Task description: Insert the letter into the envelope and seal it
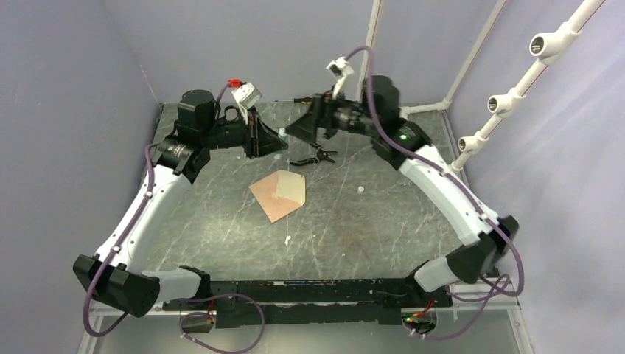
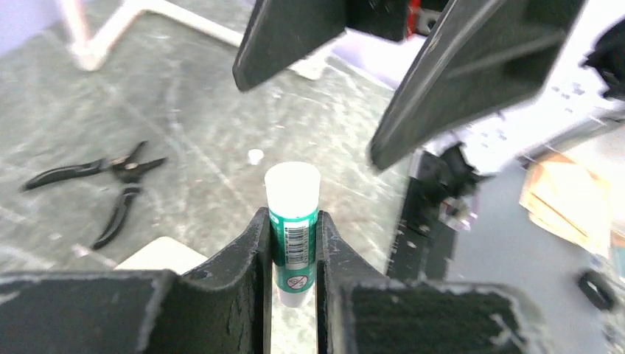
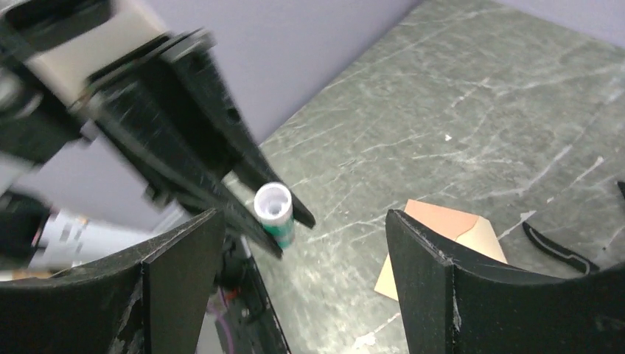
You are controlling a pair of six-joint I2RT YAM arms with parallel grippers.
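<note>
Left gripper (image 2: 292, 221) is clenched on an upright white-capped, green-labelled glue stick (image 2: 292, 184). Left wrist view shows a barcode and a round crossed-out symbol on the label; the print is too small to read. Right gripper (image 3: 304, 214) is released, jaws spread wide just beside the stick's cap, touching nothing. Only the top view shows the whole kraft-brown paper envelope (image 1: 278, 193), mid-table and near of both grippers, cream flap open. The letter can't be told apart from it. Black-handled pliers (image 1: 313, 156) lie just far of the envelope and are cut off in the right wrist view.
</note>
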